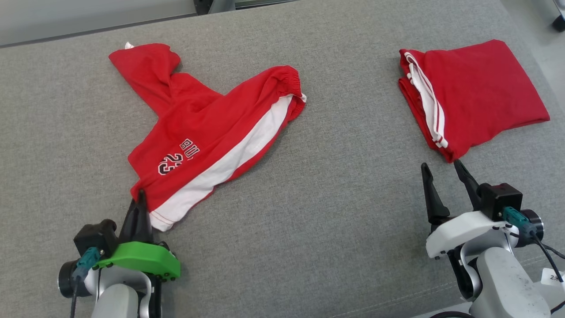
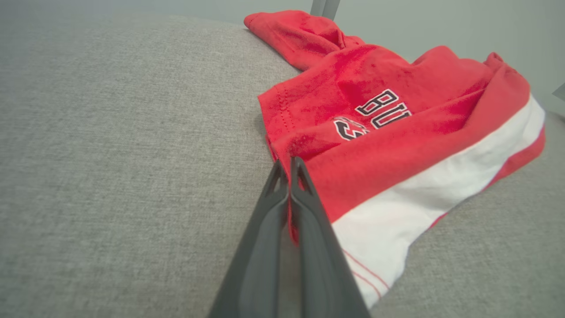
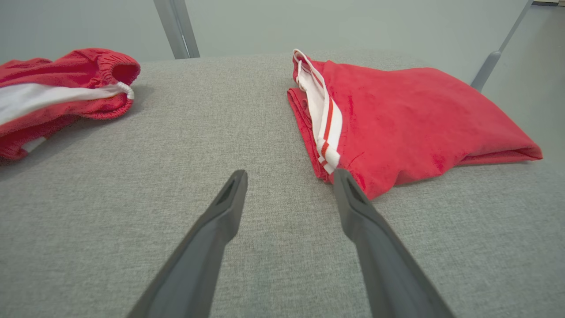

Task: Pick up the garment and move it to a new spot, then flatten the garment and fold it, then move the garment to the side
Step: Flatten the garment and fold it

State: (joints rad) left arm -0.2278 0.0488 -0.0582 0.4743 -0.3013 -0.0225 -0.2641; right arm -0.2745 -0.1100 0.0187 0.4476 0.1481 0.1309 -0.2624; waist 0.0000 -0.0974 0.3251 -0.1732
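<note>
Shorts [image 1: 207, 132], crumpled well left of the pile [image 1: 476, 92], are pinched at a hem corner by the left gripper [image 1: 141, 194], right gripper [image 1: 440, 164] spread beside the pile; cloth is judged light and limp, best gripped at hems.

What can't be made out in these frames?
- Lettering on the loose garment: a fold covers its end, head and left wrist views.
- Left gripper: shut fingers hide how much cloth they pinch, left wrist view.
- Folded garment: top layer hides the layers beneath, head and right wrist views.
</note>
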